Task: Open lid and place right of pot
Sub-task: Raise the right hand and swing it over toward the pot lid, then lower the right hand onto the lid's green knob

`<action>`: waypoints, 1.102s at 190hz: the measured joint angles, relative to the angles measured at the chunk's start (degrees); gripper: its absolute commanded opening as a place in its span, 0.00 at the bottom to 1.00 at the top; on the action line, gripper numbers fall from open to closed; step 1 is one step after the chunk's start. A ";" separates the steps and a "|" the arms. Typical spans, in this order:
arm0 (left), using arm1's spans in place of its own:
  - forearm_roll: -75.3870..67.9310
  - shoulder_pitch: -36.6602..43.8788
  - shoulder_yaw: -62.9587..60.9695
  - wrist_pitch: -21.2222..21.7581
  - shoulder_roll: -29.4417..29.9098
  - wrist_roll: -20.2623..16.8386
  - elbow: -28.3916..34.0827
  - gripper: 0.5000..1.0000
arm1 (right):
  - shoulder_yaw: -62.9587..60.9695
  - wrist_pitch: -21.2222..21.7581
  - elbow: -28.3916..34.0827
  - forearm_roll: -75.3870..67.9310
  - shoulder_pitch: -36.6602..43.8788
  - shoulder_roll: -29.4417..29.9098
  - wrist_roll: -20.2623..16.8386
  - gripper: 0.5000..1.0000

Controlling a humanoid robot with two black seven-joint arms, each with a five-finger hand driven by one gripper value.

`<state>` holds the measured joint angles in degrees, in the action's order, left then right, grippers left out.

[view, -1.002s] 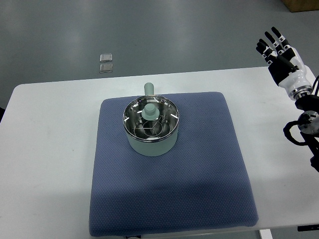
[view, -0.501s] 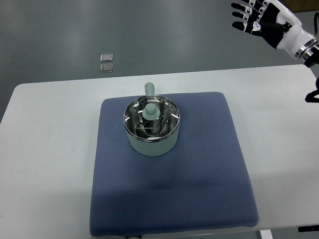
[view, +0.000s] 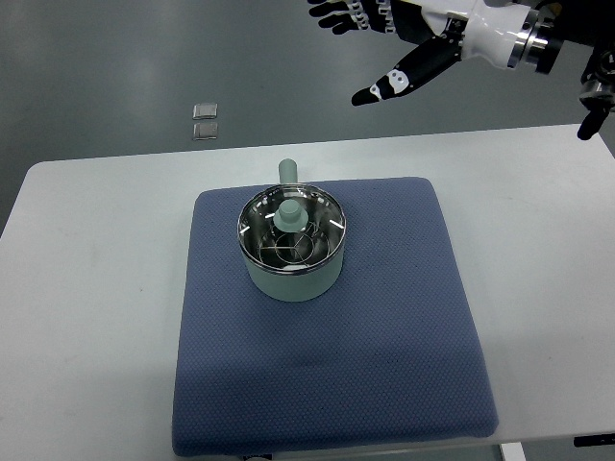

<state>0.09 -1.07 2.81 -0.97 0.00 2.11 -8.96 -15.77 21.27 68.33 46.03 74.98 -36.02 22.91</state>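
Observation:
A pale green pot (view: 291, 277) stands on a blue mat (view: 384, 336) at the middle of the white table. A glass lid with a steel rim (view: 291, 233) and a pale green knob (view: 289, 213) sits on the pot. The pot's green handle (view: 286, 172) points to the far side. My right hand (view: 384, 38) is high at the top right, beyond the table's far edge, well apart from the pot. Its fingers are spread and hold nothing. The left arm is out of view.
The white table (view: 96, 288) extends around the mat on all sides. Two small clear squares (view: 204, 122) lie on the grey floor beyond the table's far edge. The mat has bare room to the right of the pot.
My right hand has swung up from the right table edge and moved left across the top of the view, fingers still spread. The pot and lid have not moved.

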 measured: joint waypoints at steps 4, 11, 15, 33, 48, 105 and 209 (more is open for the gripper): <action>0.00 0.00 0.00 0.00 0.00 0.00 0.00 1.00 | 0.79 0.00 0.16 0.63 0.53 0.20 0.01 0.85; 0.00 0.01 0.00 0.00 0.00 0.00 0.00 1.00 | 2.57 -0.01 0.58 1.62 1.73 0.59 0.02 0.85; 0.00 0.01 0.00 0.00 0.00 0.00 0.00 1.00 | 3.69 -0.02 0.85 2.07 2.47 0.85 0.02 0.85; 0.00 0.02 0.00 0.00 0.00 0.00 0.00 1.00 | 8.67 -0.31 1.47 3.30 5.53 2.15 0.04 0.85; 0.00 0.02 0.00 0.00 0.00 0.00 0.00 1.00 | 12.89 -0.60 1.60 4.56 8.04 3.68 0.04 0.85; 0.00 0.01 0.00 0.00 0.00 -0.01 0.00 1.00 | 23.03 -6.55 1.64 9.78 14.01 8.89 -0.60 0.85; 0.00 0.01 0.00 0.00 0.00 -0.01 0.00 1.00 | 32.40 -12.44 -2.36 13.05 20.52 17.31 -3.24 0.75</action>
<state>0.09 -1.06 2.81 -0.97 0.00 2.10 -8.96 16.63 8.83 65.98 59.08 95.50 -18.71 19.67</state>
